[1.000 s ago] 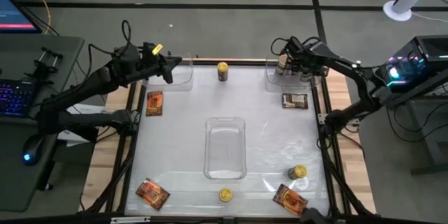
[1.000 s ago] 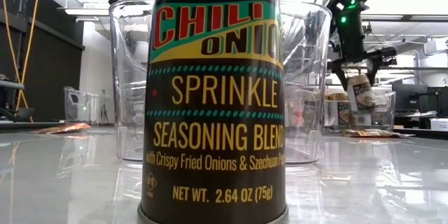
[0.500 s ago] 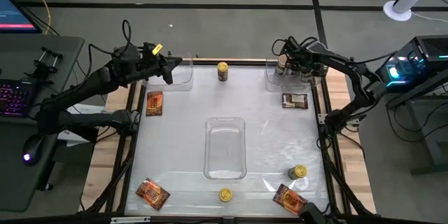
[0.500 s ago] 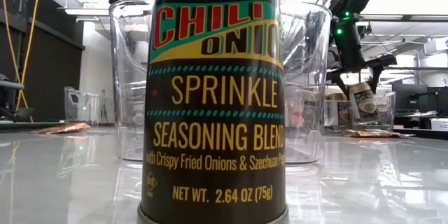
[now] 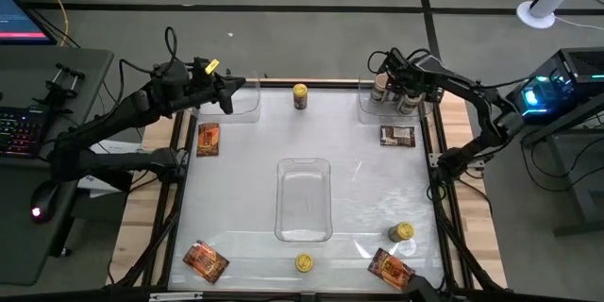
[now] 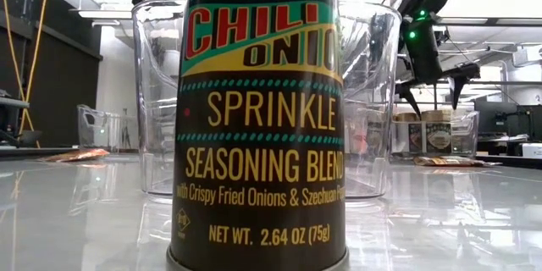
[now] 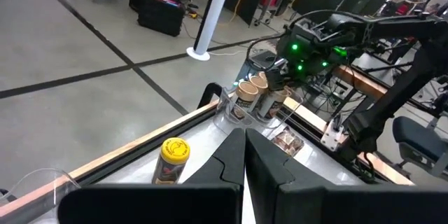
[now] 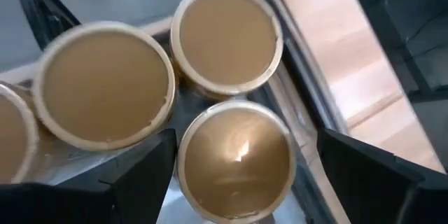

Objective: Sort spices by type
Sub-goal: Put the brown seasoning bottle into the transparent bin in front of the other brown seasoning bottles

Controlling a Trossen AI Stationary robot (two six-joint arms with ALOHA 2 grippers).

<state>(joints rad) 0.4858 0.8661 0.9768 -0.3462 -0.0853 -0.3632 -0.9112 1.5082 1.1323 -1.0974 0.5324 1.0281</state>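
Jaws, right: the right gripper (image 5: 408, 95) stands wide open above the far right tray (image 5: 366, 106), its two fingers (image 8: 136, 175) on either side of a beige-lid jar (image 8: 234, 157) but not pressing on it; it holds nothing.
Jaws, left: the left gripper (image 5: 226, 95) is fully closed and empty, waiting over the far left tray (image 5: 247, 109).
Beige jars: they stand upright and close together in the far right tray, straight under the right gripper, long axis vertical.
Yellow jars: one (image 5: 300, 95) at the far edge between the two far trays, one (image 5: 304, 263) at the near edge, one (image 5: 402, 232) near the right near corner.
Packets: one (image 5: 397, 136) just beside the right tray, one (image 5: 208, 139) at the left side, two (image 5: 205, 260) at the near corners.
Nearer arm: I judge the far yellow jar lies about midway between the grippers; the right one must first rise clear of the beige jars, sideways motion could tip them.
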